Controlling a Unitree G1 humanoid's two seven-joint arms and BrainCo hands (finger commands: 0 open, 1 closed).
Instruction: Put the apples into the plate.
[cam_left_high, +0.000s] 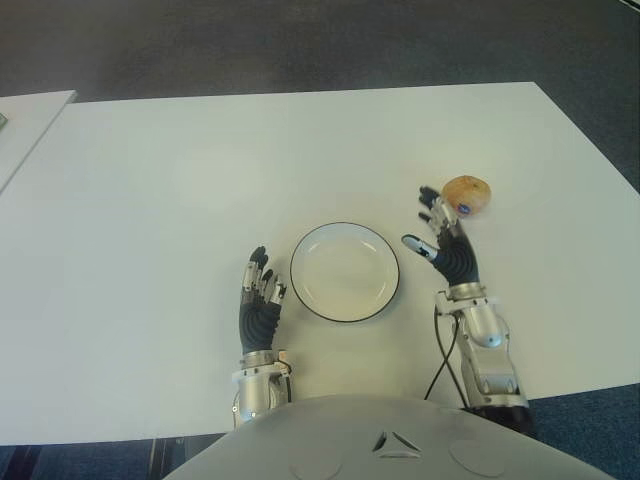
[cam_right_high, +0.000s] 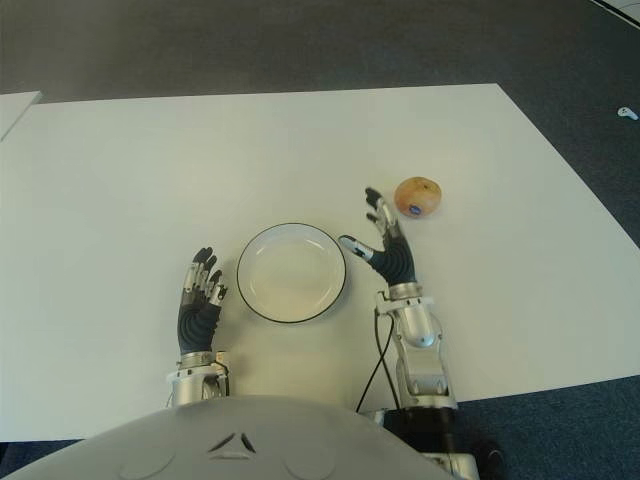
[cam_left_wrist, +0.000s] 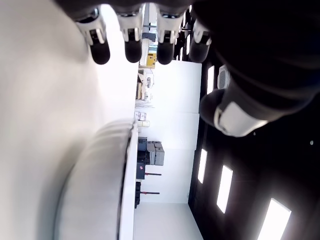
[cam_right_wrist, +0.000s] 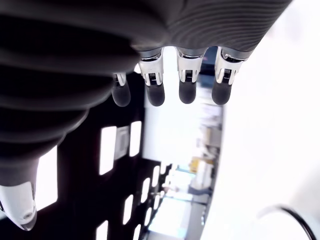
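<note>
- We saw one round yellow-brown apple (cam_left_high: 466, 193) sitting on the wide white table (cam_left_high: 180, 180), out to the right of the plate and a little farther from the robot; nothing held it.
- The shallow round white plate with a thin dark rim (cam_left_high: 345, 271) lay bare between our two hands, close to the robot's body. We judged that spot put it within easy reach of either arm.
- Our right hand (cam_left_high: 446, 238) was just beside the apple on its near side, fingers spread and thumb swung out toward the plate, holding nothing. The fingertips (cam_right_high: 372, 195) showed at the fruit's edge; we could not tell whether they touched it.
- In the right wrist view the four fingers (cam_right_wrist: 187, 92) hung straight and apart with no fruit between them, which agreed with an empty, unclosed hand.
- We took that opened pose as preparation: a wide span suits a round fruit that would roll away from a narrow pinch.
- Our left hand (cam_left_high: 260, 295) showed just left of the plate, fingers (cam_left_wrist: 131, 47) extended side by side and empty. It looked idle, kept clear of the plate.
- We judged the task as not yet begun in effect, since the plate held nothing.
- The main risk we saw was nudging the apple farther toward the table's right side while closing around it.
</note>
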